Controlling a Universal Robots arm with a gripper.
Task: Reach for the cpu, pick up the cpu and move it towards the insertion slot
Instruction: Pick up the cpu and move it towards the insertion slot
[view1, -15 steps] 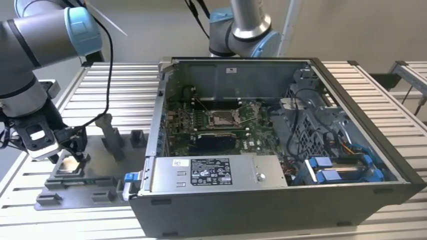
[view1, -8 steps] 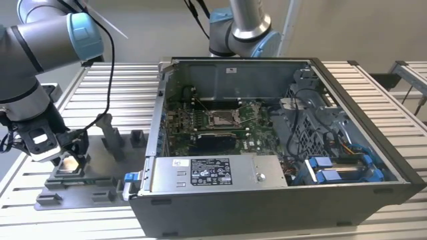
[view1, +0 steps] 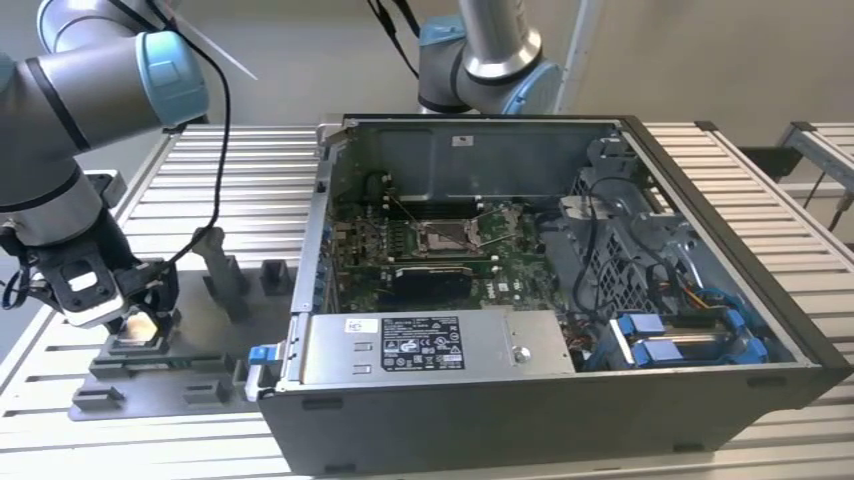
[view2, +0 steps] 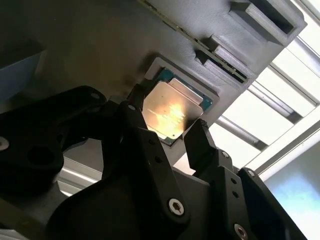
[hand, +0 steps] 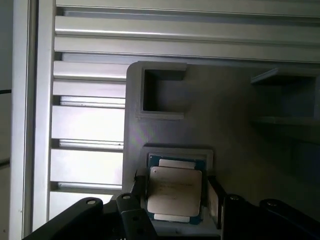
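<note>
My pincer (hand: 177, 186) straddles the cpu (hand: 175, 195), 2 fingers (hand: 214, 200) open just past its edges for a square pinch; in the exterior view the slot (view1: 441, 237) sits at my 2 o'clock.

The fixture plate (view1: 200, 355) lies on the bench (view1: 254, 160) near its front corner at the exterior view's left, with the open computer case (view1: 561, 400) standing just beside it towards the exterior view's right. The cpu (hand: 175, 192) lies flat in a recess of that plate, and the gripper (hand: 176, 195) hangs over it with one finger (hand: 141, 189) just beside each of two opposite edges. The insertion slot (view1: 447, 235) sits on the board inside the case, well apart from the cpu.
</note>
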